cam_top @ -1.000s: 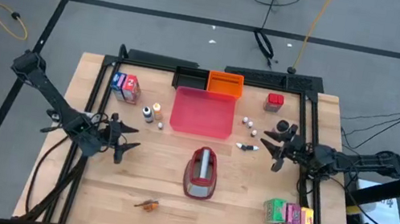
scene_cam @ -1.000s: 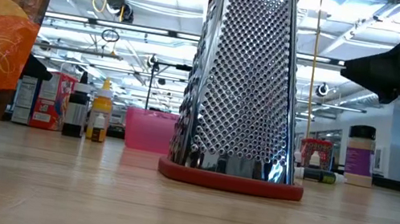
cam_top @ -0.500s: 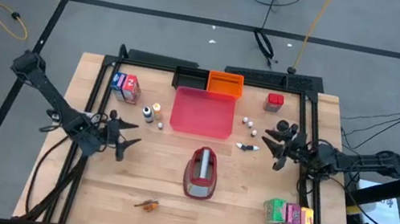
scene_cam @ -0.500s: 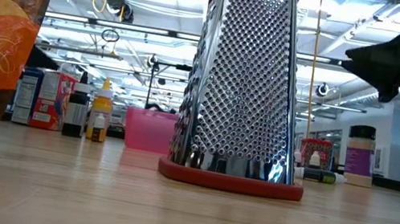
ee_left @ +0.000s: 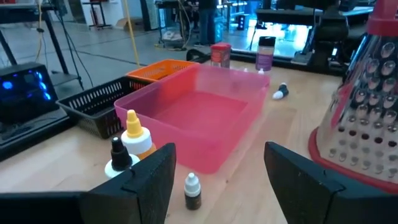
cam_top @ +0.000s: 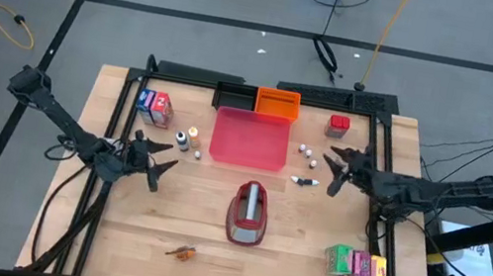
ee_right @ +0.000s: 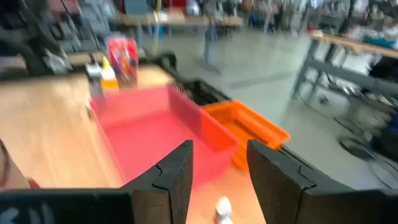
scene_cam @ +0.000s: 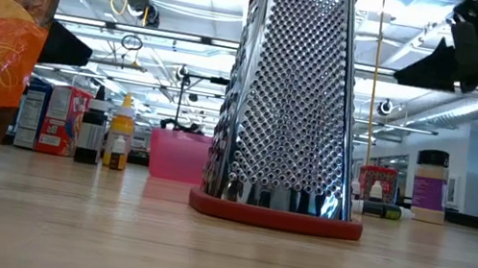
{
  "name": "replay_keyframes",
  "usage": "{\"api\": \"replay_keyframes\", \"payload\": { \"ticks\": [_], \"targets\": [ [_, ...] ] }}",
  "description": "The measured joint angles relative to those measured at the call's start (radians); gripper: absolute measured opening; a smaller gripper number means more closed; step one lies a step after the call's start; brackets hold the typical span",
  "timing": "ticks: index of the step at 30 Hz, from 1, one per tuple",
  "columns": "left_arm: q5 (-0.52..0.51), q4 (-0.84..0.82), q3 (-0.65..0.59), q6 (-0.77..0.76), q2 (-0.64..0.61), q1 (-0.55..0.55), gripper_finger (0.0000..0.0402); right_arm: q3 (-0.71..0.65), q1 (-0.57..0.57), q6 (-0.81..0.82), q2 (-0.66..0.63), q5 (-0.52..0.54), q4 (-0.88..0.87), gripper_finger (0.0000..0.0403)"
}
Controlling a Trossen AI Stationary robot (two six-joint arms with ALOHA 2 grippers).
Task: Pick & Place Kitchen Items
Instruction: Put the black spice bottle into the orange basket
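Since a second ago we see the right gripper (cam_top: 333, 172) shift toward the tiny white bottles (cam_top: 306, 152) beside the square pinkish-red plastic tray (cam_top: 250, 139), fingers partly open and empty; it risks toppling them.

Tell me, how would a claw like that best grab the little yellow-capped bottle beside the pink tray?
Probably around the body of the yellow-capped bottle, below its tapering cap, coming in level from the open table side where the left gripper already faces it. It stands upright, and a black-capped bottle stands close beside it, so the fingers need care.
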Motion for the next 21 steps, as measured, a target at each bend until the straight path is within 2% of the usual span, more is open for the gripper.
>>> {"api": "replay_keyframes", "payload": {
  "ticks": [4,9,15,21],
  "targets": [
    [0.017,0.006,0.000,-0.003,0.000,0.012,0.0246,0.133,-0.035,0.130,0.088,0.078,-0.289,0.0141],
    [0.017,0.006,0.000,-0.007,0.000,0.015,0.0246,0.215,-0.100,0.297,0.133,0.073,-0.538,0.0151],
    [0.018,0.006,0.000,-0.009,0.000,0.015,0.0246,0.215,-0.169,0.398,0.139,0.045,-0.661,0.0209],
    [0.018,0.006,0.000,-0.011,0.000,0.015,0.0246,0.211,-0.215,0.404,0.141,0.013,-0.668,0.0271]
  ]
}}
